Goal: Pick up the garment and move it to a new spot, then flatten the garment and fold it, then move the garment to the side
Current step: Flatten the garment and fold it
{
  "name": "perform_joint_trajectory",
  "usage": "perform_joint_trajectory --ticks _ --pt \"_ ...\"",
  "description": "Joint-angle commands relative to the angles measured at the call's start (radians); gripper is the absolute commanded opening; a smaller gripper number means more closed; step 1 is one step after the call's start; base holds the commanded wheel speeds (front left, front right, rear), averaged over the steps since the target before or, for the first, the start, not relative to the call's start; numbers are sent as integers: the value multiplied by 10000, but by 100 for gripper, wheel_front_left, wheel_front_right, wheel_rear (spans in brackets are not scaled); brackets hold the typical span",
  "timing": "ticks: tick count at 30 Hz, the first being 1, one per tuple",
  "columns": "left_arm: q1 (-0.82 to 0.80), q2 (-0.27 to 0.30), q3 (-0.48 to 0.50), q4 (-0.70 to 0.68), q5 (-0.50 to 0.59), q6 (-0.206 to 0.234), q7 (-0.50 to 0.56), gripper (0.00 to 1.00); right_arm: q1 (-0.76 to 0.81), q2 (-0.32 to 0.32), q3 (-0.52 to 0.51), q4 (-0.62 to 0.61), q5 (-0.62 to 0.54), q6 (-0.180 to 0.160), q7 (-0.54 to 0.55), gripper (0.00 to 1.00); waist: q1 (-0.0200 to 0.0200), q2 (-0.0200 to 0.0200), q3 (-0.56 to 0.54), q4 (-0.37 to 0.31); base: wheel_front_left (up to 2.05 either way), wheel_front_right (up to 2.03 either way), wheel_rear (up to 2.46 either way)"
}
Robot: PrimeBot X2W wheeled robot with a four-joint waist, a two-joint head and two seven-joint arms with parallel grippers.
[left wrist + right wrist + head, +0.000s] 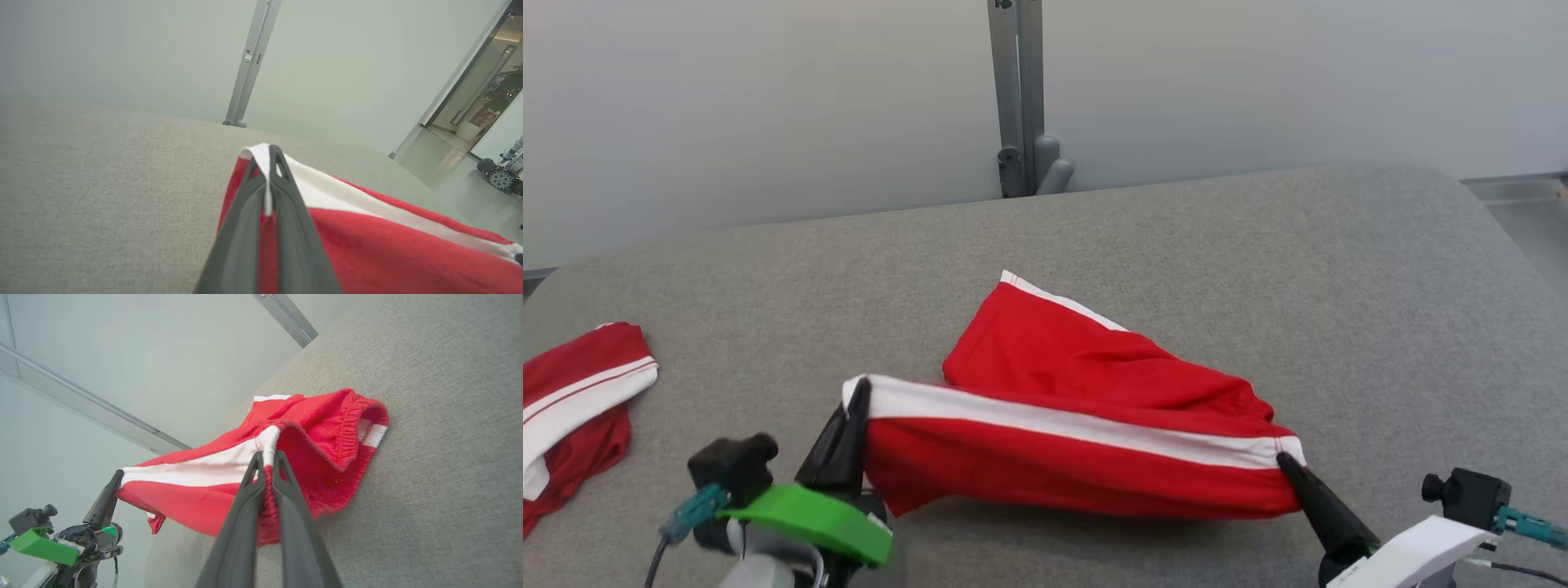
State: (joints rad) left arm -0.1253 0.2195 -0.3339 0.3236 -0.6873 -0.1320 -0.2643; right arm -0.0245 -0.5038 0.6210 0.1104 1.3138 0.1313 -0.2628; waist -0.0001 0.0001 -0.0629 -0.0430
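I am handling one of two red garments with white stripes on the grey bench [1258, 261]. This one, a pair of shorts [1078, 392], is hanging stretched between my two arms near the bench's front edge. My left jaws are clenching one end of it at the white stripe. The two dark fingers [294, 228] are pressing together, with the white hem poking out past their tips. My right jaws are clamping the other end at the gathered elastic waistband, again on the white stripe. The nearer side is being held taut and lifted, while the farther part is sagging down and resting on the bench. The second garment [572, 400] is lying crumpled at the bench's left edge, well apart from the shorts. One grey post [1015, 82] is standing behind the bench against the pale wall [727, 106].
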Motion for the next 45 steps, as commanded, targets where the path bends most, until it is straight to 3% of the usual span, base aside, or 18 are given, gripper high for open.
perform_joint_trajectory --ticks 1,8,16,26,40,41,42,43,44,45 --pt "-460 126 -274 206 17 25 2 0 122 127 -261 13 18 -11 -26 0 1 -1 382 -312 0 0 0" --pt "-3175 96 -1336 2289 187 25 2 0 -366 1554 -1771 344 -623 -8 -25 0 1 -1 1544 -1017 0 0 0" --pt "-5791 -24 -1966 4547 821 25 2 0 -1371 2875 -2584 779 -1450 -5 -26 0 1 -1 2844 -1562 0 0 0" --pt "-7535 -137 -2490 6476 1124 25 2 0 -2292 3769 -2958 1415 -2432 -5 -26 0 1 -1 3779 -1976 0 0 0" --pt "-8136 -117 -2314 7088 1506 25 1 0 -2950 4374 -3261 2299 -3524 -5 -27 0 1 -1 4207 -2181 0 0 0" --pt "-8142 -112 -2275 7100 1530 25 1 0 -2984 4398 -3252 2384 -3584 -6 -27 6 1 -1 4216 -2200 0 0 0" --pt "-8159 -99 -2229 7088 1569 25 1 18 -3013 4427 -3229 2481 -3624 -6 -27 41 1 -1 4224 -2214 0 0 0" --pt "-8164 -86 -2124 7029 1589 25 1 84 -3045 4442 -3179 2613 -3685 -6 -25 95 1 -1 4227 -2222 0 0 0" --pt "-8118 -101 -2018 7009 1590 25 1 100 -3085 4453 -3146 2708 -3714 -6 -25 100 1 -1 4217 -2222 0 0 0" --pt "-8052 -147 -1969 7000 1622 25 1 100 -3133 4461 -3151 2775 -3749 -5 -27 100 1 -1 4200 -2217 0 0 0"
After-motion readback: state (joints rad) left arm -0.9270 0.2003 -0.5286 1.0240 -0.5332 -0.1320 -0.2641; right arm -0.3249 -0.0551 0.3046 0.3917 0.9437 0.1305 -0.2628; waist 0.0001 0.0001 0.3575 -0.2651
